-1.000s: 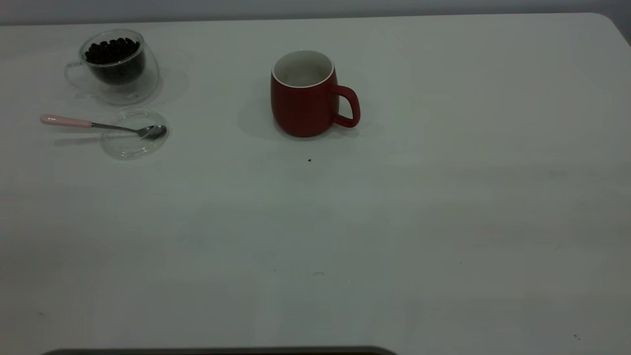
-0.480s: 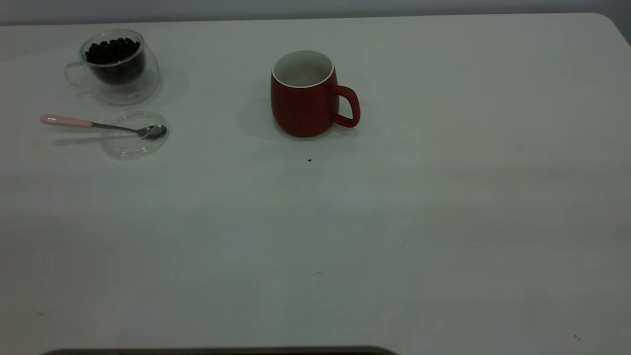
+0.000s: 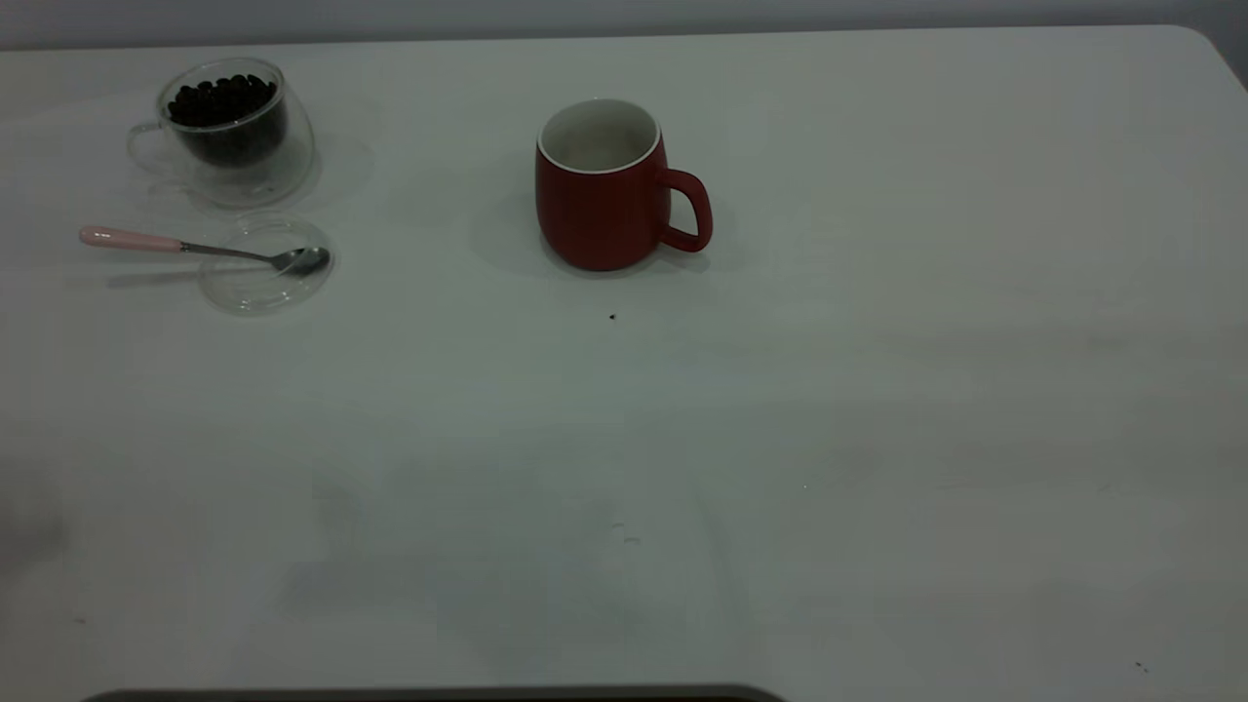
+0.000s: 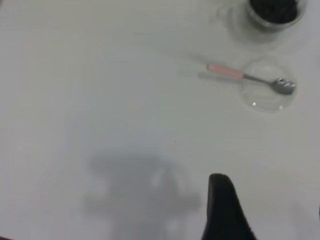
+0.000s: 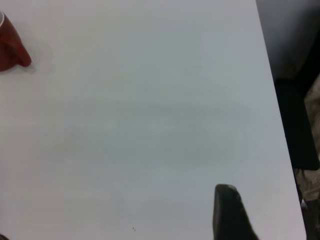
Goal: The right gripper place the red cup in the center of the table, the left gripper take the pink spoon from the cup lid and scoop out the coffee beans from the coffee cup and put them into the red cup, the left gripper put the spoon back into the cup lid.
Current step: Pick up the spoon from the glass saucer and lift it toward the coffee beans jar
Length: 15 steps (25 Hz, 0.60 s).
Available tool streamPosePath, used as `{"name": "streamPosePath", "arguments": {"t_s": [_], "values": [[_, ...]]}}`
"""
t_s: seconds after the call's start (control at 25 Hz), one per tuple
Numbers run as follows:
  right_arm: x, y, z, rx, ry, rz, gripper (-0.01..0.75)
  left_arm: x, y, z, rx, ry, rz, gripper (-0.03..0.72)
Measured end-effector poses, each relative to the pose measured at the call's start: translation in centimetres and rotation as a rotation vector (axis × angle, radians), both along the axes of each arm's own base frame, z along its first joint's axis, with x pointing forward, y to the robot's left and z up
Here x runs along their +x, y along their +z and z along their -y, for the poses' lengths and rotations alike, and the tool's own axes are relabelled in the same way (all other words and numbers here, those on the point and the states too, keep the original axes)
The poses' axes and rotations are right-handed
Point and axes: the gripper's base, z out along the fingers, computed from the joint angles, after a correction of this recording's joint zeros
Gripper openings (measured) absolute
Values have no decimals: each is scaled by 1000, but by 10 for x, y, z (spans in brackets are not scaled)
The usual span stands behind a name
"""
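Observation:
The red cup (image 3: pixel 600 210) stands upright near the middle of the white table (image 3: pixel 877 409), handle to the right; its edge shows in the right wrist view (image 5: pixel 10 50). At the far left stands the clear coffee cup (image 3: pixel 234 136) with coffee beans (image 3: pixel 222 97) heaped inside. In front of it the pink spoon (image 3: pixel 132 239) rests with its bowl on the cup lid (image 3: pixel 258 288). Neither gripper shows in the exterior view. The left gripper (image 4: pixel 269 195) hovers open over bare table, well short of the spoon (image 4: pixel 225 71) and lid (image 4: pixel 267 100). The right gripper (image 5: pixel 272 200) is open near the table's edge, far from the cup.
A tiny dark speck (image 3: pixel 612 316) lies just in front of the red cup. The table's side edge (image 5: pixel 280 115) runs close to the right gripper, with dark objects (image 5: pixel 297 125) beyond it. A dark strip (image 3: pixel 439 694) lines the near edge.
The cups, spoon and lid have not moved. A faint shadow has spread across the near part of the table.

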Motion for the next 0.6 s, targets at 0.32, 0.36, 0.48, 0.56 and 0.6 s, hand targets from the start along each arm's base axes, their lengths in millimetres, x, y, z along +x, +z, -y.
{"name": "streamPosePath", "arguments": {"t_s": [0.32,0.36,0.48,0.56,0.6], "values": [[0,0,0,1,0,0,434,128,-68,-43,-57,66,-284,502],[0,0,0,1,0,0,434,139,-82,-51,-83,81,-332,502],[0,0,0,1,0,0,434,165,-114,-77,-192,97,-438,502],[0,0,0,1,0,0,434,175,-132,-91,-268,63,-484,502],[0,0,0,1,0,0,434,180,-140,-98,-310,44,-492,502]]}}
